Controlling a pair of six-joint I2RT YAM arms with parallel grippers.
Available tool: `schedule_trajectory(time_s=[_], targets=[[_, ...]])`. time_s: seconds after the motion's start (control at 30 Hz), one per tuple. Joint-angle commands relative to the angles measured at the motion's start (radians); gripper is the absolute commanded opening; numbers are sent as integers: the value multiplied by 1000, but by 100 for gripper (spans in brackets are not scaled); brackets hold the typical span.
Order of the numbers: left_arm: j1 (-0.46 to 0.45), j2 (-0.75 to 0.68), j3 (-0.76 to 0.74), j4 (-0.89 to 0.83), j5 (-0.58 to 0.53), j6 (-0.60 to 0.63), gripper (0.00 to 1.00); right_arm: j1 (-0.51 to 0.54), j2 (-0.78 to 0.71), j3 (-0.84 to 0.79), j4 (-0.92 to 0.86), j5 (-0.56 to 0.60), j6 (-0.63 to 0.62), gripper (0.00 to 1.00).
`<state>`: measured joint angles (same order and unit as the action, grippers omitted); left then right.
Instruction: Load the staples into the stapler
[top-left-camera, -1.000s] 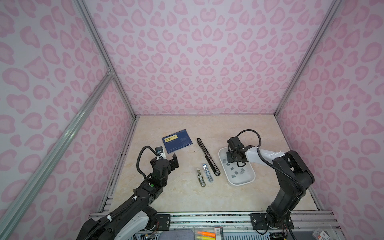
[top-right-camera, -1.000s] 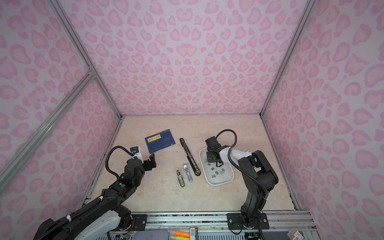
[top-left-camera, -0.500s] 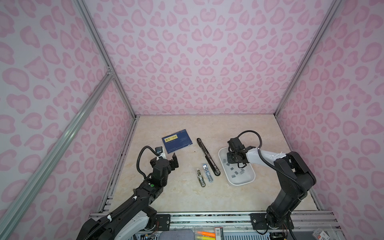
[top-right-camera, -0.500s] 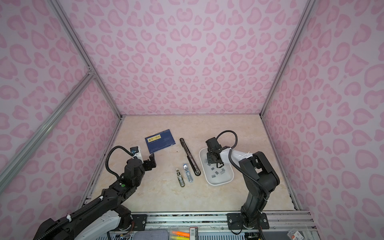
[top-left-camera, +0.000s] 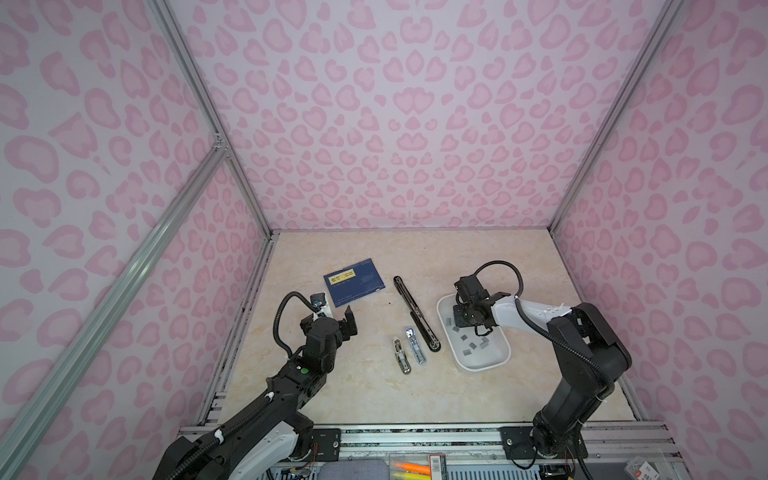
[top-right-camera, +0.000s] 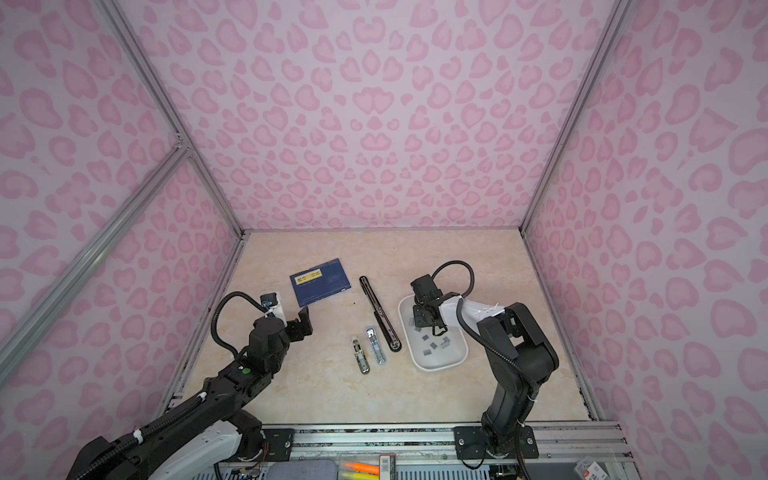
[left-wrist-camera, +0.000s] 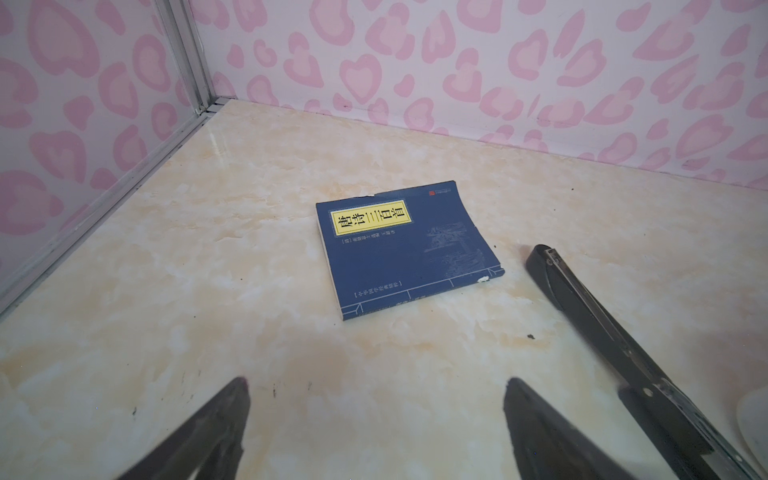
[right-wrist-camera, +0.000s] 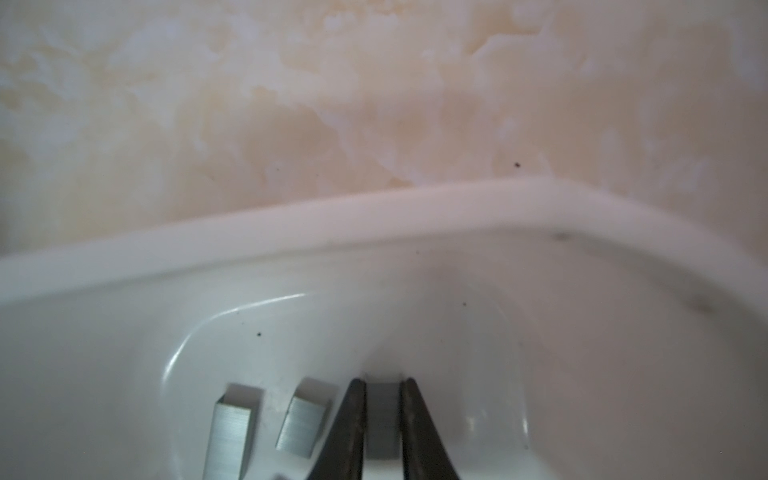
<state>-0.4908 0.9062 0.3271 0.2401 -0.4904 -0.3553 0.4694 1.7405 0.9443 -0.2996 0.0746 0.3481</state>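
Several grey staples (top-left-camera: 471, 346) lie in a white tray (top-left-camera: 496, 362) on the right. My right gripper (right-wrist-camera: 383, 380) is down in the tray's far end, shut on one staple strip (right-wrist-camera: 383, 419); two loose strips (right-wrist-camera: 305, 420) lie beside it. In both top views the right gripper (top-left-camera: 463, 322) (top-right-camera: 420, 318) hides that strip. Two small staplers (top-left-camera: 415, 351) (top-left-camera: 402, 356) lie mid-table, next to a long black stapler (top-left-camera: 415, 312). My left gripper (top-left-camera: 332, 319) (left-wrist-camera: 376, 382) hovers open and empty at the left, near a blue book.
The blue book (top-left-camera: 354, 282) (left-wrist-camera: 407, 249) lies flat at the back left. In the left wrist view the long black stapler (left-wrist-camera: 602, 332) runs past the right finger. Pink patterned walls close in three sides, with an aluminium rail (top-left-camera: 407, 432) along the front.
My right gripper's jaws have closed onto a staple strip in the tray. The left arm has not moved.
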Motion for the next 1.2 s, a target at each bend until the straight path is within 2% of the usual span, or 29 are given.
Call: schedule_trajectory(time_s=[0.0, 0.17, 0.27, 0.4, 0.53, 0.57, 0.63, 0.73, 0.8, 0.87, 1.0, 1.03, 1.17], targets=[[1, 1, 6, 41, -3, 4, 96, 0, 8, -11, -84, 8, 0, 16], [1, -2, 13, 19, 19, 10, 96, 2, 3, -9, -86, 2, -1, 15], [1, -68, 50, -175, 36, -53, 98, 0, -27, -22, -77, 26, -4, 15], [1, -176, 25, -285, 28, -114, 96, 0, -48, -20, -74, 28, -8, 14], [1, -227, -52, -162, 135, -56, 96, 6, -91, -34, -71, 32, -8, 13], [1, -220, -40, -178, 151, -55, 96, 7, -106, -41, -67, 36, -10, 13], [1, -195, 38, -297, 225, -79, 96, 7, -140, -50, -68, 37, -9, 13], [0, -175, 161, -439, 460, -67, 100, 11, -192, -56, -73, 29, -14, 13], [0, -179, 190, -477, 542, -48, 97, 18, -227, -55, -83, 22, -16, 12], [-2, -208, 173, -478, 491, -43, 100, 33, -269, -48, -99, 31, -18, 12], [-2, -298, 102, -516, 310, -39, 98, 68, -333, -20, -130, 49, -35, 12], [-2, -327, 79, -502, 315, -43, 97, 84, -347, -15, -126, 45, -47, 12], [-2, -396, 17, -390, 497, 4, 96, 138, -367, 6, -80, -35, -89, 12]])
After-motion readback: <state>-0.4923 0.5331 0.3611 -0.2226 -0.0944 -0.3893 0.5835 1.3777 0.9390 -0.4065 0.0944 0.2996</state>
